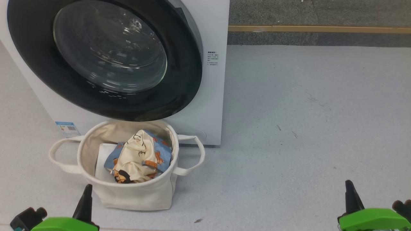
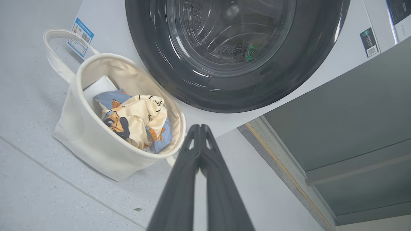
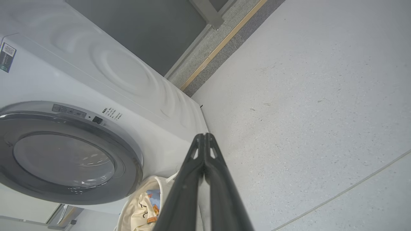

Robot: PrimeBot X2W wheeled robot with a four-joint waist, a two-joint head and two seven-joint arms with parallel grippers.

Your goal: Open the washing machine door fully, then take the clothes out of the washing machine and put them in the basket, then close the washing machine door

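Note:
The washing machine door (image 1: 106, 57) with its black rim and glass bowl lies flat against the white washing machine (image 1: 212, 106); it also shows in the left wrist view (image 2: 237, 48) and right wrist view (image 3: 64, 157). Directly below it stands the cream basket (image 1: 135, 195) on the floor, holding the clothes (image 1: 139, 155), a light-blue and cream bundle with orange print (image 2: 135, 120). My left gripper (image 1: 86, 192) is shut and empty, low at the basket's near side. My right gripper (image 1: 350, 189) is shut and empty, far to the right over bare floor.
A white flat sheet (image 1: 102, 160) lies inside the basket under the clothes. Pale grey floor (image 1: 305, 128) stretches to the right of the machine. A dark grey skirting with a wooden strip (image 1: 318, 29) runs along the back.

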